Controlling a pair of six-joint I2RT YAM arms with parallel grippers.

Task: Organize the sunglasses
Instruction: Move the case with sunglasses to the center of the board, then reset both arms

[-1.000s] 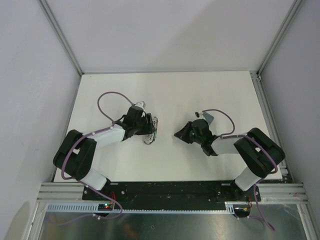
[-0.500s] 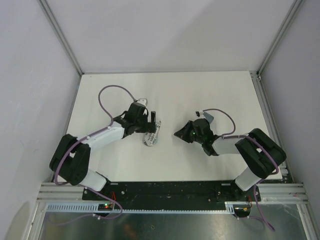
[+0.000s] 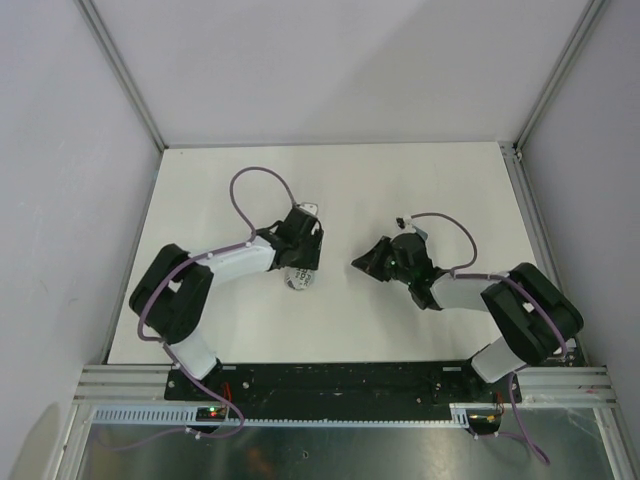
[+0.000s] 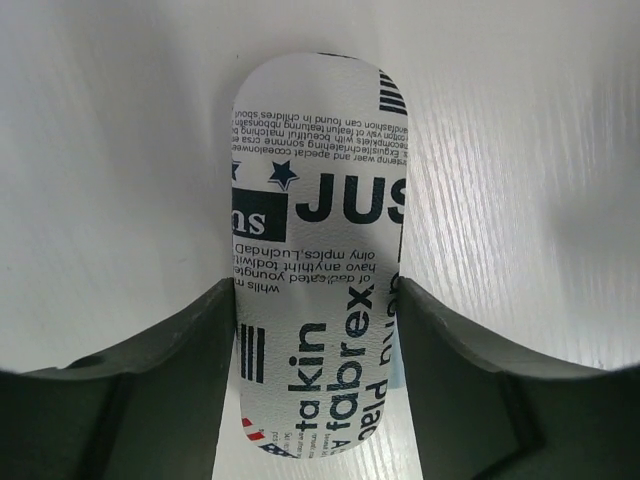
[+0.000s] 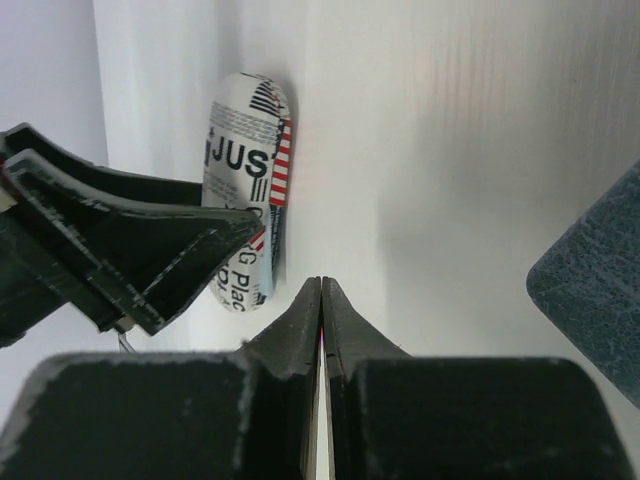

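Well away from every edge of the desk, left fingers flank the printed case (newsprint pattern); right fingers sit pressed together.

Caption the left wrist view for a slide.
The left gripper has its dark fingers flanking a white oblong newspaper-print case lying on the white table.

- From high above the near edge we see the whole white table.
- Our left wrist view hangs close over a white, black-lettered oblong case.
- Our right wrist view faces left, sharing it.
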